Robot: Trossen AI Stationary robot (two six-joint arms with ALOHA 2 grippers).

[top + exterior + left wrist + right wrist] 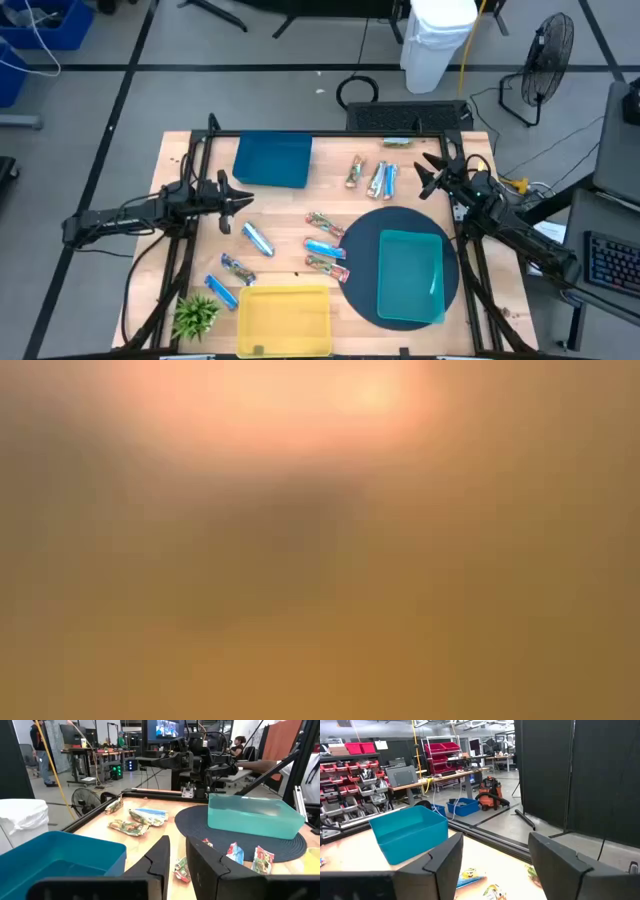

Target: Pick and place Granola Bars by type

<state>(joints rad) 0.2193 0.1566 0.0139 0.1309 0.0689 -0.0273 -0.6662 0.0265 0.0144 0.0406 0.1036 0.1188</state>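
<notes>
Several granola bars lie flat on the wooden table. One group is at the far side, a second group sits mid-table beside the dark mat, and a third is at the left. Blue-silver and multicoloured wrappers are mixed in each. My left gripper hovers above the table's left part, near the blue tray, open by a narrow gap and holding nothing. My right gripper hovers near the far right, right of the far group, partly open and empty. The low view is a featureless blur.
A blue tray stands far left of centre and a yellow tray at the near edge. A teal tray sits on a round dark mat at the near right. A small green plant is in the near left corner. One green bar lies by the far edge.
</notes>
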